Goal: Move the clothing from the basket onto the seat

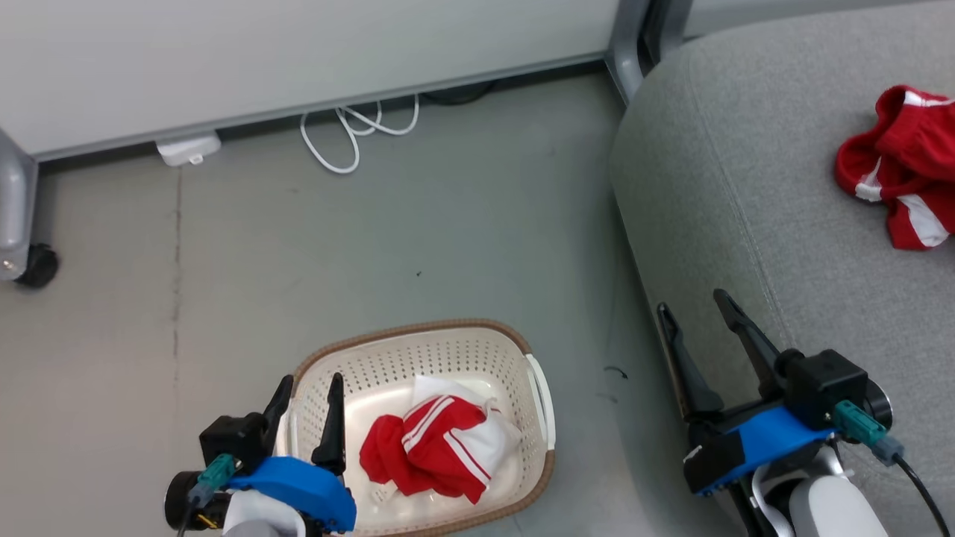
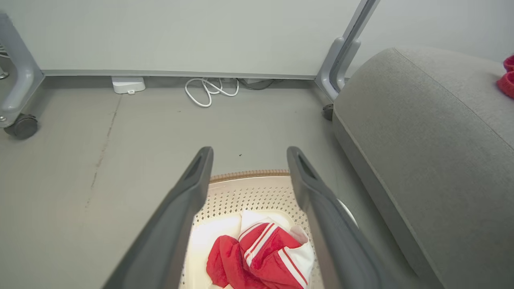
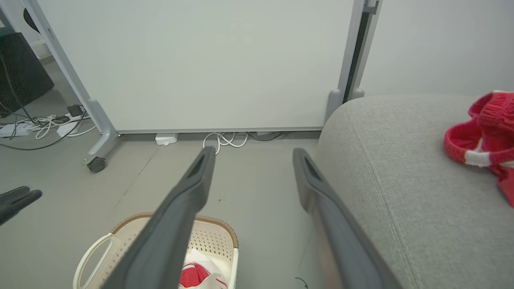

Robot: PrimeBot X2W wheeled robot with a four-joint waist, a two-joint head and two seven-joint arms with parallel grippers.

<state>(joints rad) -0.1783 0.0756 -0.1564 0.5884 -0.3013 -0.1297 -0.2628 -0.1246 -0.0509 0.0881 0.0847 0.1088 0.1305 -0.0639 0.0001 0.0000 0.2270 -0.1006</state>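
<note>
Left gripper (image 1: 312, 382): fingers apart, empty, over basket (image 1: 418, 329) rim.
Right gripper (image 1: 692, 302): fingers apart, empty, at seat (image 1: 746, 186) edge.
In basket: 1 white-and-red garment (image 1: 440, 447).
On seat: 1 red garment (image 1: 903, 175).

- The basket (image 1: 418, 330) stood on the floor (image 1: 224, 283), left of the seat (image 1: 746, 209) and apart from it.
- One crumpled garment (image 1: 440, 447) lay in the basket; a second garment (image 1: 903, 171) lay on the seat, far to the right.
- Behind the basket, a coiled cable (image 1: 351, 138) lay at the foot of a partition panel (image 1: 298, 52).
- The left claw (image 1: 312, 384) hung over the basket's left rim; the right claw (image 1: 692, 303) hung at the seat's left edge.
</note>
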